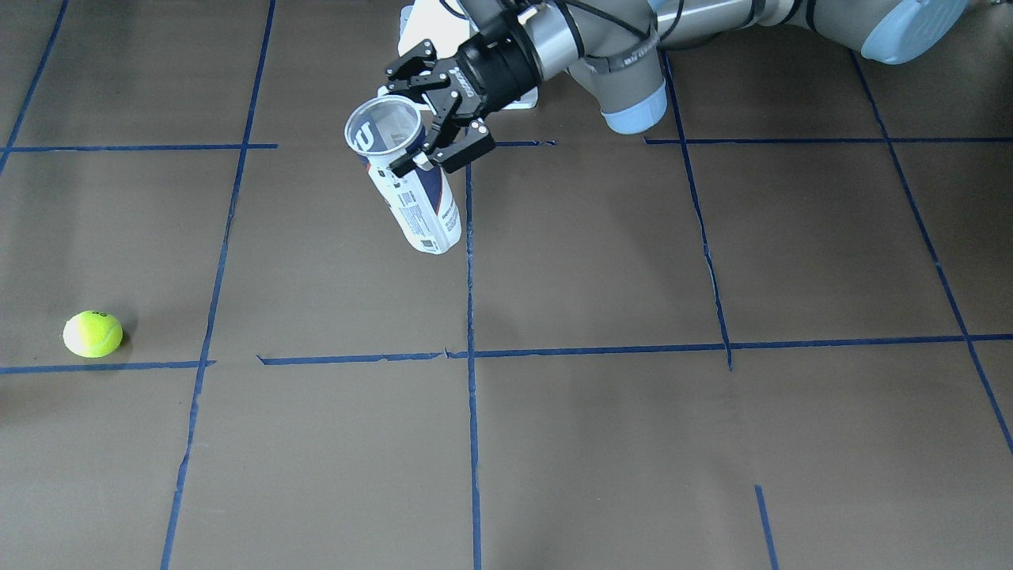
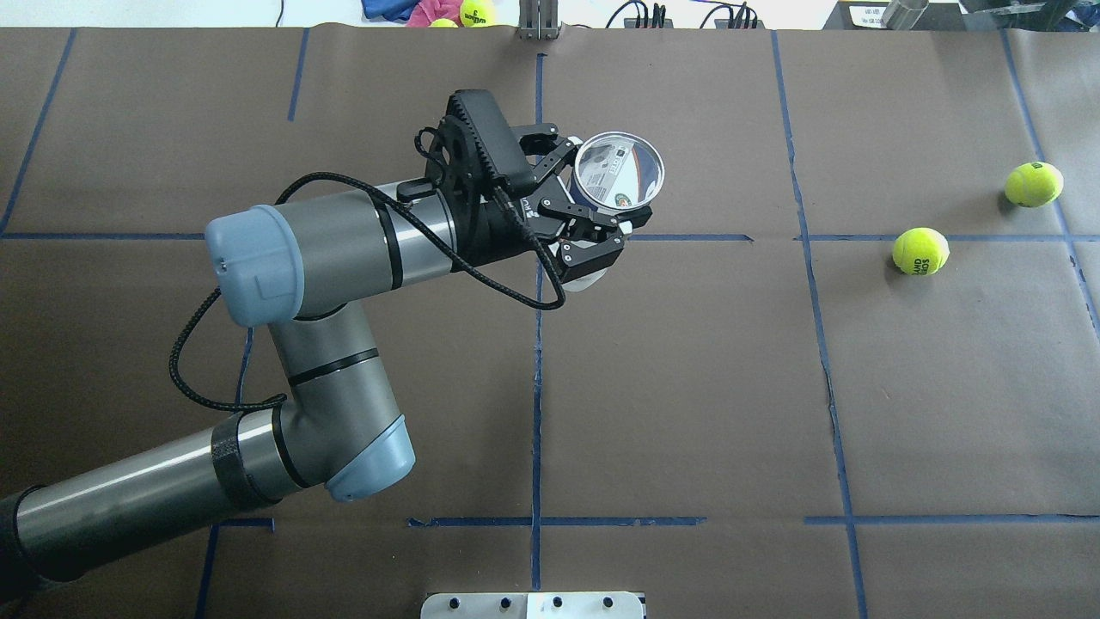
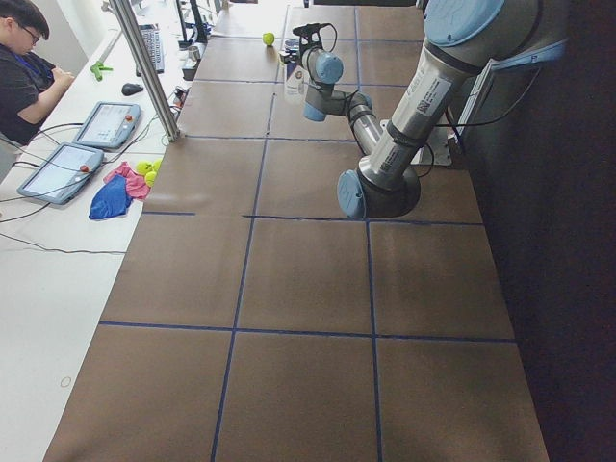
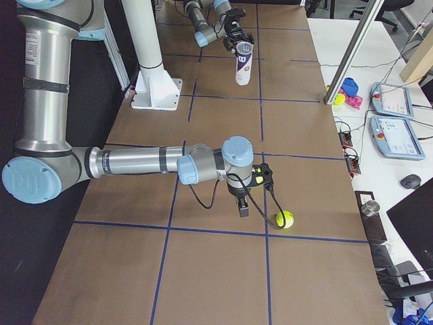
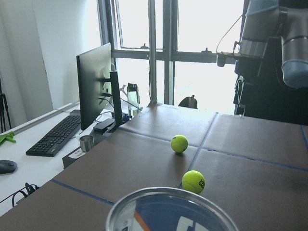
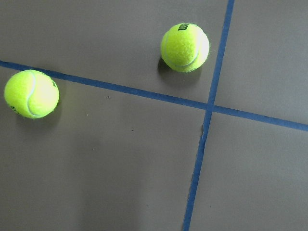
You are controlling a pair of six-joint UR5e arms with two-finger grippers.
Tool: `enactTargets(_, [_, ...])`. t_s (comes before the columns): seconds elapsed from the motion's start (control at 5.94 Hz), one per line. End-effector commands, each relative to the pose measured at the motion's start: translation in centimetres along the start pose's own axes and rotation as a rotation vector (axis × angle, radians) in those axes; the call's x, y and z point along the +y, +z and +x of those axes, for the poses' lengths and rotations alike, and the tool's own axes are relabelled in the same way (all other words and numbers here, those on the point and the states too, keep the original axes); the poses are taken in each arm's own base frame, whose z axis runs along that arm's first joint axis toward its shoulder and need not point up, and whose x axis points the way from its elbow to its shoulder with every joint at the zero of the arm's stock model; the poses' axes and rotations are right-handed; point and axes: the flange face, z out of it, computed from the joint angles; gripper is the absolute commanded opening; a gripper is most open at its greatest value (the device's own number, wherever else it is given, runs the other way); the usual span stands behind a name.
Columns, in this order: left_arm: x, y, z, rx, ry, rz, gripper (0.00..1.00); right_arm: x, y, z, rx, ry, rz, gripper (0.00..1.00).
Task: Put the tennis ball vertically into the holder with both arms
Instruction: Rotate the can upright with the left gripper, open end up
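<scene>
Left gripper (image 2: pixel 595 199) clamped round upright tube (image 1: pixel 419 207), mouth up, toward middle of table's (image 2: pixel 687 387) far edge, tennis ball (image 2: pixel 920 251) and second ball (image 2: pixel 1034 184) loose by right edge, right gripper (image 4: pixel 242 208) empty.

Two tennis balls (image 2: pixel 920 251) on the table (image 2: pixel 687 387), at right; the second (image 2: pixel 1034 184) lies farther off. Two spare balls (image 2: pixel 477 10) past the far edge. One holder (image 2: pixel 619 172). Two robot arms: left arm (image 2: pixel 326 258), right arm (image 4: pixel 135 162). Two touchscreen pendants (image 3: pixel 106 123) on the side desk (image 3: pixel 48 289). One operator (image 3: pixel 24 58).
</scene>
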Motion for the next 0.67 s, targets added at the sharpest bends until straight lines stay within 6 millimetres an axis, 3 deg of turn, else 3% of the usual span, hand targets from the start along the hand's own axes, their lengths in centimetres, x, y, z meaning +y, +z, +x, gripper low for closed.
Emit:
enactTargets(0.0, [7.8, -0.9, -3.7, -0.038, -0.044, 0.089, 0.8, -0.1, -0.2, -0.1, 0.0, -0.003, 0.004, 1.0])
enactTargets(0.17, [11.0, -1.9, -5.0, -0.051, -0.066, 0.092, 0.8, -0.2, -0.3, -0.2, 0.0, -0.005, 0.006, 1.0])
enactTargets(0.51, [13.2, -2.0, -5.5, -0.066, -0.088, 0.059, 0.81, -0.6, -0.3, -0.3, 0.0, -0.006, 0.009, 1.0])
